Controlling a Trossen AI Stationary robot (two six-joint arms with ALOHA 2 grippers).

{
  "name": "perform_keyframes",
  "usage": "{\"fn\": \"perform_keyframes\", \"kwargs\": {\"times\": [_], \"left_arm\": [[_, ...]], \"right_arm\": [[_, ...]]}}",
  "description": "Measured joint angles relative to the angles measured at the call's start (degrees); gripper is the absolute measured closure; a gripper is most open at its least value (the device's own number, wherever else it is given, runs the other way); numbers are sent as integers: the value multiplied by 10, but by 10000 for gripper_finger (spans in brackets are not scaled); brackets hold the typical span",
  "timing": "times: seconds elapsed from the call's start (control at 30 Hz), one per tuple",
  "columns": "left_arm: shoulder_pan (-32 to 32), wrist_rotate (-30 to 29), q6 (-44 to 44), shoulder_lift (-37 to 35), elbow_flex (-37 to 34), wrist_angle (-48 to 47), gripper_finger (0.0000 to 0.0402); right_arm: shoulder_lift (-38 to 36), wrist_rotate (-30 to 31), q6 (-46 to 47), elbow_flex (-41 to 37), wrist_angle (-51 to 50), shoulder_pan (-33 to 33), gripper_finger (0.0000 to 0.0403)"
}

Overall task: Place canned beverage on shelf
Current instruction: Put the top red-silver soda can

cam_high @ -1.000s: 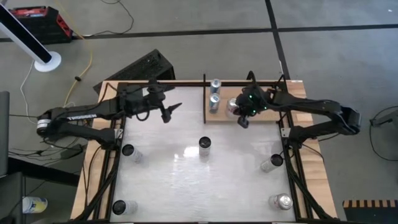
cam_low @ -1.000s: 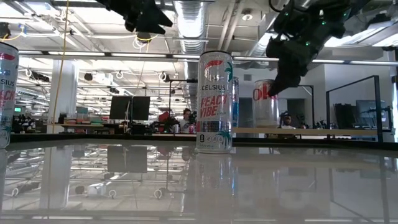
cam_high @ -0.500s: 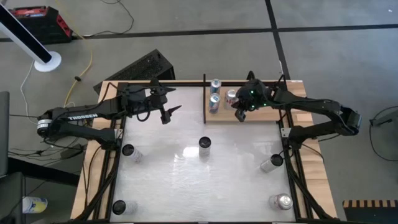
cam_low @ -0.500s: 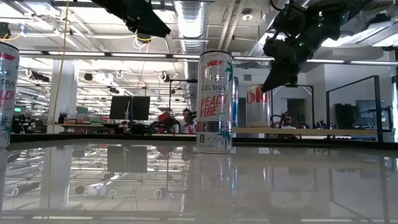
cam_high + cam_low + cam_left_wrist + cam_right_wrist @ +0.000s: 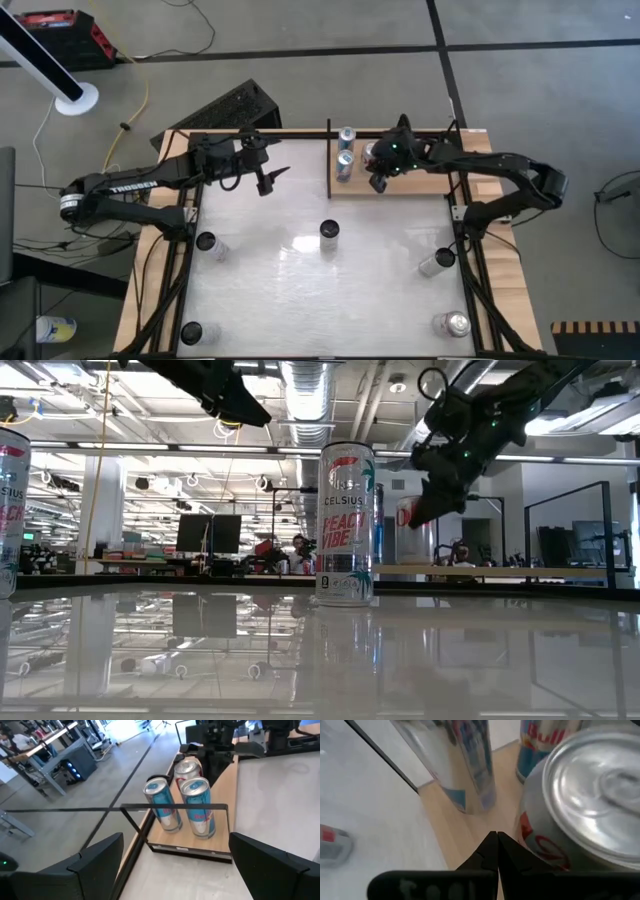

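Note:
The shelf (image 5: 420,180) is a tan wood panel with black rails at the table's far edge. On it stand two blue cans (image 5: 162,802) (image 5: 200,805) and a silver-and-red can (image 5: 369,152) just to the right of them. My right gripper (image 5: 378,184) is shut, its tips low beside the red can (image 5: 580,785), on its near-right side. My left gripper (image 5: 272,180) hangs open above the table, left of the shelf, with nothing between its fingers (image 5: 100,860). My right gripper lies with the outer side of its shut fingers (image 5: 500,847) against the red can's side wall (image 5: 522,827), low down. The fingers slant downward from the table's right side. The can stands upright with its base on the shelf panel.
A tall can (image 5: 328,233) stands mid-table, close before the low camera (image 5: 345,525). Two more cans (image 5: 207,242) (image 5: 192,332) stand along the left side, and two (image 5: 437,262) (image 5: 452,323) are on the right. Black rails (image 5: 329,160) edge the shelf.
My right gripper, shut throughout, has moved toward the table's left and far edge and sunk a little. The red can has slid with it along the shelf toward the two blue cans, staying upright.

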Motion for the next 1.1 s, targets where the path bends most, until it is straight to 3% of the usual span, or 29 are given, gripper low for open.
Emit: {"fn": "perform_keyframes", "kwargs": {"times": [0.57, 1.1], "left_arm": [[30, 29, -4, 0, 0, 0, 56], [32, 29, -6, 0, 0, -12, 56]], "right_arm": [[21, 4, -19, 0, 39, -69, 379], [21, 19, -19, 0, 49, -76, 379]]}}
